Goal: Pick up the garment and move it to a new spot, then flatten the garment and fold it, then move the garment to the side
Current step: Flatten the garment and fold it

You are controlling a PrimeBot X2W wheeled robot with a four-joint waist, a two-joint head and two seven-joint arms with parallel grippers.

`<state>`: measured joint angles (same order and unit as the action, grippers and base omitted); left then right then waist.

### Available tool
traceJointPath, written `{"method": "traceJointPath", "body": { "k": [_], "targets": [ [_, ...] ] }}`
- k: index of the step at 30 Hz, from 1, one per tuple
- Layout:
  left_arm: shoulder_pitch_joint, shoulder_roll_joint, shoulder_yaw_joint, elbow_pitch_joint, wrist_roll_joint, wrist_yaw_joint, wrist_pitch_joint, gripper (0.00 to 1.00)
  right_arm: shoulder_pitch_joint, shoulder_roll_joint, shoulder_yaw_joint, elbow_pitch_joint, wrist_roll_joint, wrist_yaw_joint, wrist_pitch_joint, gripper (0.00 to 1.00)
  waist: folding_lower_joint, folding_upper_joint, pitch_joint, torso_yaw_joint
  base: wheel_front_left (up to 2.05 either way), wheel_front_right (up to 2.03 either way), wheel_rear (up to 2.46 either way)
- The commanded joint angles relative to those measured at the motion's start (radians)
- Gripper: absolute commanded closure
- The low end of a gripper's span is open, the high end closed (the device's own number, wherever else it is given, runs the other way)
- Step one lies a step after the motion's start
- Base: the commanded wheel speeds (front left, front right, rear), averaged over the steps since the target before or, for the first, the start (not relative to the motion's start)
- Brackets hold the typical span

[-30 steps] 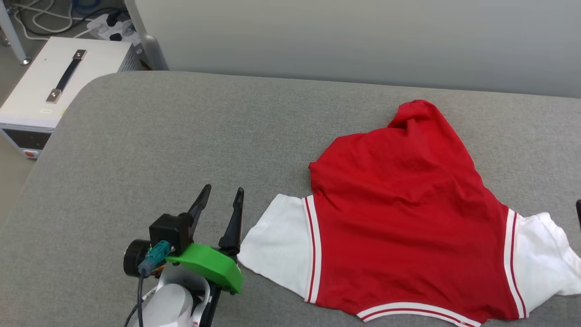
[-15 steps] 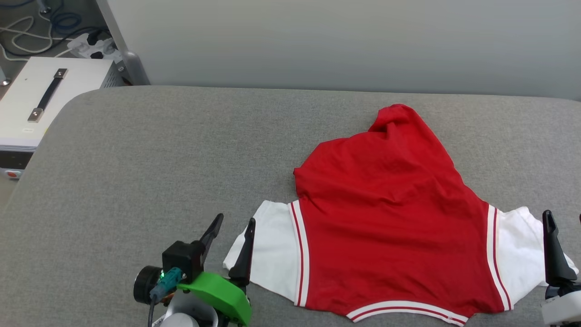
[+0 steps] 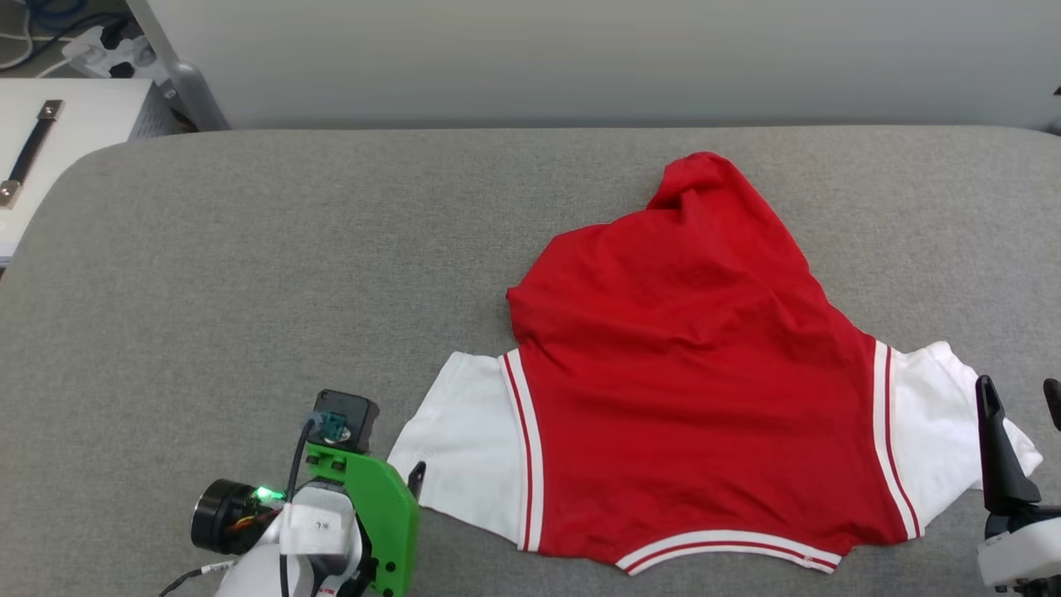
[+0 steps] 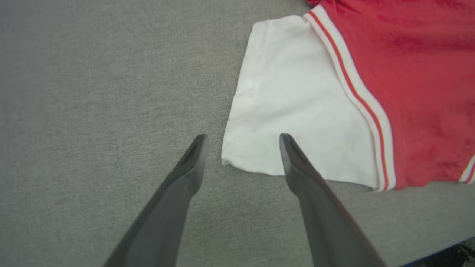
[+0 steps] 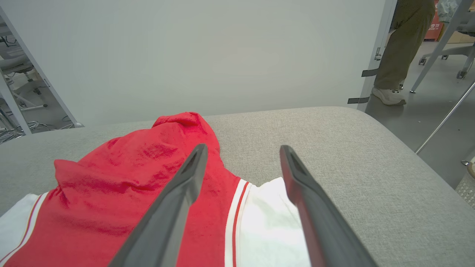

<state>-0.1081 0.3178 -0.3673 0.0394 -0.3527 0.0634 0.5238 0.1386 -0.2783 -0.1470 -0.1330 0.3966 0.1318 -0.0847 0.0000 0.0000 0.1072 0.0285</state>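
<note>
Tipped nose-down since a moment ago, the left gripper [image 4: 242, 138] has its jaws spread astride the white sleeve [image 4: 293, 111] corner. The right gripper [image 5: 242, 147], also spread, hovers over the other sleeve [image 5: 271, 222]. The garment [image 3: 688, 373] lies rumpled on the grey cushion [image 3: 249, 274]. A shallow pinch might catch one layer only and slip.

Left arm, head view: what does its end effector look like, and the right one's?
The left end effector has two long, dark tapered fingers, a bright green bracket, a black block with a teal connector, a black cylinder with a green light, and a white wrist shell. The right end effector has matching dark fingers on a white housing.
</note>
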Motion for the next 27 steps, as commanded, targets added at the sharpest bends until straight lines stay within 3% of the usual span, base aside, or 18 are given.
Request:
{"method": "traceJointPath", "body": {
  "k": [1, 6, 11, 17, 18, 19, 27],
  "targets": [
    [-0.004, 0.013, -0.001, -0.011, -0.006, 0.013, 0.038, 0.0, -0.021, 0.004, 0.008, 0.001, -0.01, -0.001, 0.0, 0.0, 0.0, 0.0, 0.026, -0.021, 0.0, 0.0, 0.0],
    [-0.003, 0.023, 0.011, -0.021, -0.017, 0.038, 0.095, 0.0, -0.041, -0.003, 0.023, 0.011, -0.009, -0.001, 0.002, 0.0, 0.0, 0.0, 0.059, -0.042, 0.0, 0.0, 0.0],
    [-0.024, 0.023, 0.007, 0.079, 0.001, 0.058, 0.091, 0.0, -0.059, -0.019, 0.037, 0.02, -0.003, -0.001, 0.0, 0.0, 0.0, 0.0, 0.085, -0.056, 0.0, 0.0, 0.0],
    [-0.035, -0.008, 0.0, 0.182, -0.027, 0.035, 0.049, 0.0, -0.065, -0.032, 0.046, 0.036, -0.027, -0.001, 0.002, 0.0, 0.0, 0.0, 0.096, -0.057, 0.0, 0.0, 0.0],
    [-0.037, -0.02, -0.006, 0.213, -0.046, 0.018, 0.051, 0.75, -0.064, -0.035, 0.045, 0.044, -0.029, -0.001, 0.003, 0.0, 0.0, 0.0, 0.092, -0.053, 0.0, 0.0, 0.0],
    [-0.037, -0.025, -0.006, 0.221, -0.055, 0.012, 0.047, 1.0, -0.062, -0.037, 0.046, 0.048, -0.032, -0.001, 0.006, 0.0, 0.0, 0.0, 0.088, -0.051, 0.0, 0.0, 0.0],
    [-0.033, -0.034, 0.051, 0.16, -0.099, 0.012, -0.063, 1.0, -0.046, -0.08, 0.029, 0.082, -0.05, -0.001, 0.107, 0.0, 0.0, 0.0, 0.033, -0.012, 0.0, 0.0, 0.0]
  ]
}}
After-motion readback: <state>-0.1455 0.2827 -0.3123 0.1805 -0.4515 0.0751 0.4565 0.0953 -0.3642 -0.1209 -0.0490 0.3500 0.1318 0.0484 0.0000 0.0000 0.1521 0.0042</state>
